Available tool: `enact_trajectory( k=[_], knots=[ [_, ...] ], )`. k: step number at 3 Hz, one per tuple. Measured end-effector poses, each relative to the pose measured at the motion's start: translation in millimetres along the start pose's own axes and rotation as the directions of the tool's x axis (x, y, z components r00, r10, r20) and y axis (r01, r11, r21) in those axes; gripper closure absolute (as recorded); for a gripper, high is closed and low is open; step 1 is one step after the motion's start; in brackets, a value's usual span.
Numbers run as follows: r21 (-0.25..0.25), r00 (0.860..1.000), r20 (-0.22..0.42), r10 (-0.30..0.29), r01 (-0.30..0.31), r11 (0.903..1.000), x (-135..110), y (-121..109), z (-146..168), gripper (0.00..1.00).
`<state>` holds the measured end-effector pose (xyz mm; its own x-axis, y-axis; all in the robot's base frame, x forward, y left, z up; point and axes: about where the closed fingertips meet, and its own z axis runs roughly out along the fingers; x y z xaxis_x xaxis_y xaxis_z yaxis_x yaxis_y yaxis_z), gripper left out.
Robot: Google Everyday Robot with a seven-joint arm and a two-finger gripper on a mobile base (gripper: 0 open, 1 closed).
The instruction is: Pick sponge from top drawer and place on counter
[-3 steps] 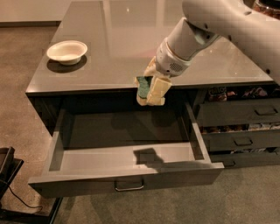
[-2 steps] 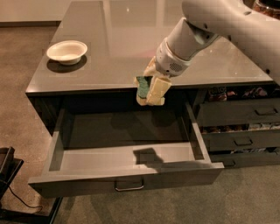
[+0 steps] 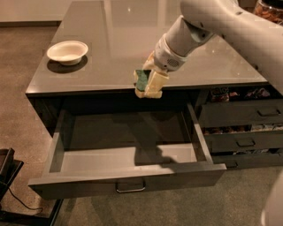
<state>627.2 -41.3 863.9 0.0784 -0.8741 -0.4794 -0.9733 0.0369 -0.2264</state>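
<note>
A dark cabinet island fills the middle of the room, and its glossy grey-brown bench (image 3: 110,48) mirrors soft patches of overhead light near the far edge. The hand (image 3: 147,87) hangs at the bench's front edge, closed on a sponge (image 3: 142,79). On the island's right side sits a stack of narrower dark drawers (image 3: 241,115) with dark handles, with gaps showing above their fronts. The floor (image 3: 26,106) is a speckled brown-grey surface running all around the island. A pale strip of wall (image 3: 31,11) shows at the top left. A black frame (image 3: 9,170) with a thin cable stands at the lower left.
</note>
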Motion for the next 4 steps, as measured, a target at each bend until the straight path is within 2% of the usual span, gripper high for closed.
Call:
enact_trajectory(
  k=[2,3,4],
  knots=[
    [0.077,0.999,0.002,-0.054,0.054,0.9956,-7,-77,5,1.0],
    [0.117,0.998,0.032,-0.055,0.051,0.9918,-9,-107,12,1.0],
    [0.123,0.998,0.036,-0.056,0.051,0.9911,-10,-110,11,0.81]
  ],
)
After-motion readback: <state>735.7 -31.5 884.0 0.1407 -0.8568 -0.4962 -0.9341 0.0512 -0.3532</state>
